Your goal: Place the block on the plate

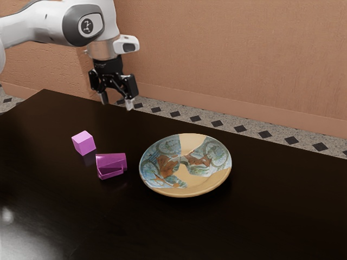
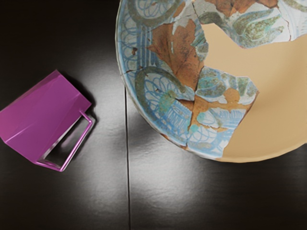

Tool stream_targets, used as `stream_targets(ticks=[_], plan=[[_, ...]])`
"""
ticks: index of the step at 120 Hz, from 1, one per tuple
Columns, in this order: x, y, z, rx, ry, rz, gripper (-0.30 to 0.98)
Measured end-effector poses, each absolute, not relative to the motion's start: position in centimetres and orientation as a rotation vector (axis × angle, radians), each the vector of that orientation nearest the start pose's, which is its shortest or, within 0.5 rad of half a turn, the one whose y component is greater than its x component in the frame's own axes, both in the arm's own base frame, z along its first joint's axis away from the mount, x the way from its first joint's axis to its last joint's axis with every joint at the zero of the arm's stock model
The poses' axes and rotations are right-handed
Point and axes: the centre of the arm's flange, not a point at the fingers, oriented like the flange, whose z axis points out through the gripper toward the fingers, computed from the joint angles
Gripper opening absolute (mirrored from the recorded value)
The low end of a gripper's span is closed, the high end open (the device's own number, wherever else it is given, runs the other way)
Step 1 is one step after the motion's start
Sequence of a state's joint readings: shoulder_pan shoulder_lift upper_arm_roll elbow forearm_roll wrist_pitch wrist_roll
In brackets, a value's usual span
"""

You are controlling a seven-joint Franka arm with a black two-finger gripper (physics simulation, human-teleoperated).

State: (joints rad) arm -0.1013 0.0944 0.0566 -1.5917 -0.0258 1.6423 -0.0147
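Plate [image 1: 190, 181] leaves worktop [image 1: 227, 233] showing between its rim and a tipped purple mug [image 1: 113, 159], pink block [image 1: 84, 143] beyond, jaws [image 1: 116, 102] released above

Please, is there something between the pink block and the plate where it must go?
Yes, the purple mug lies on its side between the pink block and the plate, so a low, straight path would probably meet it. I see nothing between the pincer and the block.

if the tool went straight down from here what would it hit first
Most likely the bare tabletop, near the mug and plate. The tool points down from well above, so depth is hard to judge and it might clip the mug instead.
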Motion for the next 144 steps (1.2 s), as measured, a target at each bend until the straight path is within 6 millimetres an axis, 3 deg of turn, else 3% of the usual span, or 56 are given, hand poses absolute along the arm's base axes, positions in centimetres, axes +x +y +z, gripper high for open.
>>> stream_targets(ticks=[28, 41, 59, 68, 87, 95, 106, 124, 144], plan=[[58.7, -3.2, 56.7, -3.159, 0.069, 0.055, 0.69], [60.7, -2.1, 54.2, -3.158, 0.036, 0.081, 0.69], [65.6, 2.2, 51.3, -3.157, -0.138, 0.061, 0.69], [66.8, 4.5, 49.7, -3.139, -0.263, 0.071, 0.69], [69.6, 11.5, 46.5, -3.057, -0.633, 0.06, 0.68], [69.5, 15.9, 45.0, -3.0, -0.837, 0.074, 0.68], [68.2, 21.2, 44.8, -2.906, -1.103, 0.071, 0.69], [67.1, 26.3, 41.7, -2.759, -1.468, 0.119, 0.69], [66.5, 29.7, 39.6, -2.595, -1.711, 0.114, 0.69]])
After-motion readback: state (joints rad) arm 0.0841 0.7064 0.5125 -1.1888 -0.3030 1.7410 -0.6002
